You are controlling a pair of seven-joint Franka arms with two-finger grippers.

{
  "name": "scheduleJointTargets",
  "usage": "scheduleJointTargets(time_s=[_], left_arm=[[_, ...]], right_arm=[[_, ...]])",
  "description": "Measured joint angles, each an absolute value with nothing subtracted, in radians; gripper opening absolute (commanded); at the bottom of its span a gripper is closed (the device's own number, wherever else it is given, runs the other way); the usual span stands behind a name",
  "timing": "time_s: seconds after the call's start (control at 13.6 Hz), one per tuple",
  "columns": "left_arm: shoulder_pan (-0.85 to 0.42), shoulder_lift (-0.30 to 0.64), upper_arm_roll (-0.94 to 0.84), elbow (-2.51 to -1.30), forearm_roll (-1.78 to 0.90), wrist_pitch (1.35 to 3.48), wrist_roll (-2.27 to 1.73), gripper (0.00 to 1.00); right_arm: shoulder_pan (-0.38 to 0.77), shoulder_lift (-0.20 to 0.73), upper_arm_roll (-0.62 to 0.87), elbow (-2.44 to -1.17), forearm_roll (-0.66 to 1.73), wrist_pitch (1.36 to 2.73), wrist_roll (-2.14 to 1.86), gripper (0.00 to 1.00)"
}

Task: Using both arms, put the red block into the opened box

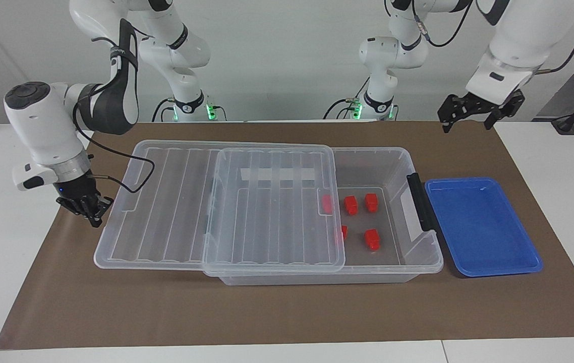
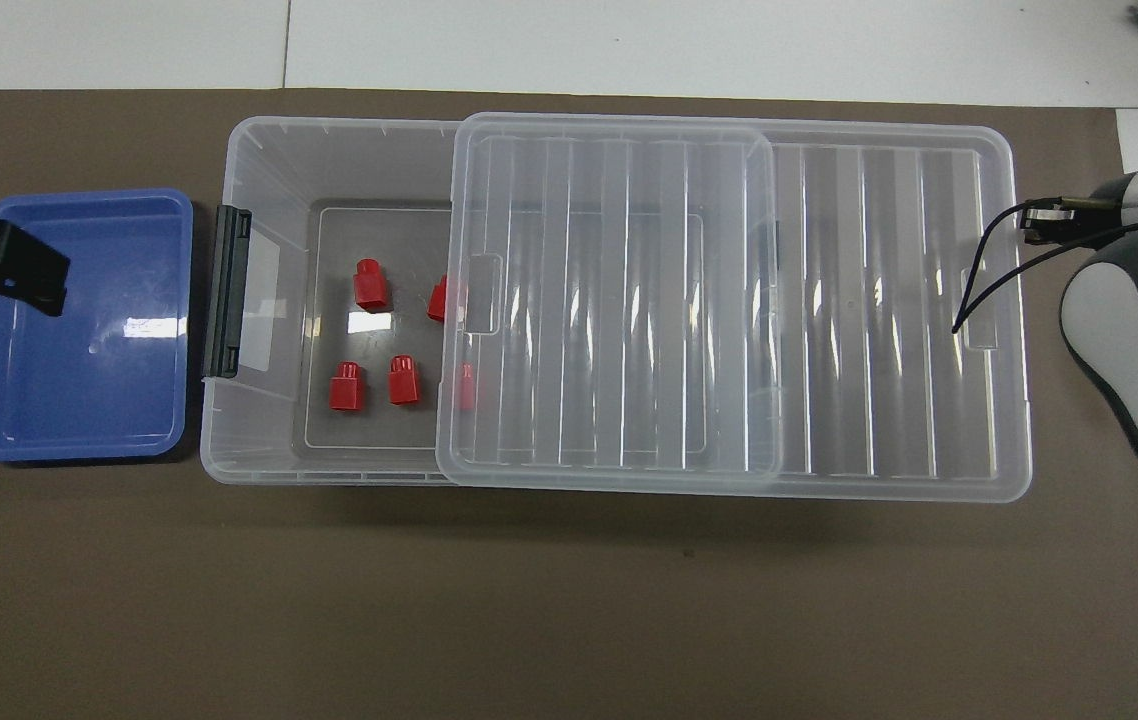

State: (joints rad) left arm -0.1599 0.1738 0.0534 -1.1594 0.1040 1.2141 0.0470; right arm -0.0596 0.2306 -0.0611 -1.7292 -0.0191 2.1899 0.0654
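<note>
The clear box (image 1: 420, 263) (image 2: 229, 470) has its ribbed lid (image 1: 272, 212) (image 2: 629, 300) slid toward the right arm's end, so the end by the black latch (image 1: 420, 204) stands uncovered. Three red blocks (image 1: 371, 202) (image 2: 370, 285) lie on the uncovered floor, and two more (image 1: 326, 203) (image 2: 440, 298) sit partly under the lid's edge. My left gripper (image 1: 468, 121) hangs open and empty, high over the table's left-arm end. The right gripper (image 1: 94, 218) is shut and low, just off the lid's overhanging end.
An empty shallow blue tray (image 1: 499, 269) (image 2: 79, 440) lies beside the box's latch end. A brown mat (image 1: 267, 312) covers the table under everything. The lid's overhang juts out above the mat at the right arm's end.
</note>
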Motion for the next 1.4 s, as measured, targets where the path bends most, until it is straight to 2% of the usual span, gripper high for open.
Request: scheduleJointTargets(time_s=[0.22,0.66,0.96,1.25,1.4], left_arm=[[-0.15,0.052,0.073,-1.313,0.101,1.218,0.109,1.0],[-0.151,-0.066,0.065,-1.589,0.097,1.372,0.109,1.0],[-0.151,-0.094,0.064,-1.618,0.095,1.398,0.109,1.0],[-0.146,-0.142,0.07,-1.577,0.095,1.42,0.109,1.0],[-0.134,-0.176,0.074,-1.63,0.091,1.484,0.109,1.0]], right_arm=[[-0.045,0.238,-0.049,-1.729,-0.019,2.191,0.042,0.0],[-0.036,0.245,0.018,-1.729,-0.019,2.203,-0.049,0.0],[-0.026,0.246,0.07,-1.729,-0.019,2.202,-0.049,0.0],[-0.02,0.246,0.114,-1.73,-0.019,2.201,-0.049,0.0],[-0.018,0.247,0.139,-1.731,-0.019,2.2,-0.049,0.0]])
